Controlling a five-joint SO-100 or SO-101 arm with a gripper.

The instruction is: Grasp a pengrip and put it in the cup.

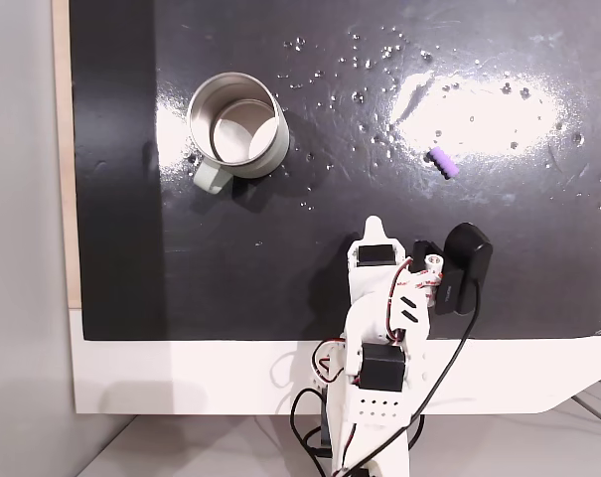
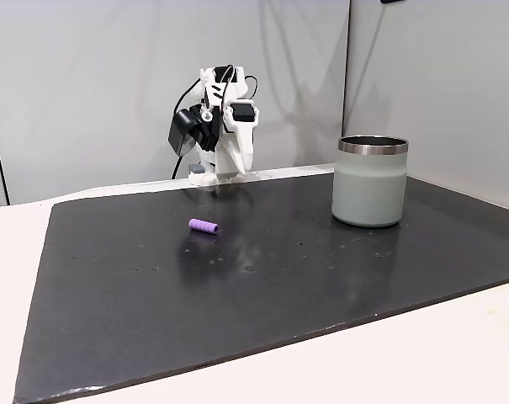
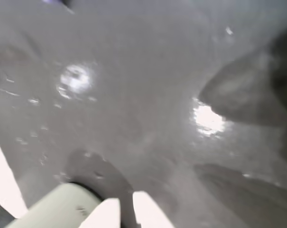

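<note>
Black mat (image 1: 280,278); pengrip (image 1: 445,162) lies apart from cup (image 1: 236,124); tool opening indiscernible, blurred.

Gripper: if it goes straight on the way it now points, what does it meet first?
Probably the black mat: in the wrist view the gripper points at a bare part of it. The pengrip and the cup lie aside from that line. The blur leaves depth unclear.

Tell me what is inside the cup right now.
From above, the cup shows only its bare shiny metal wall and floor. The pengrip lies apart on the black mat. In the side fixed view the cup's wall hides the interior.
</note>
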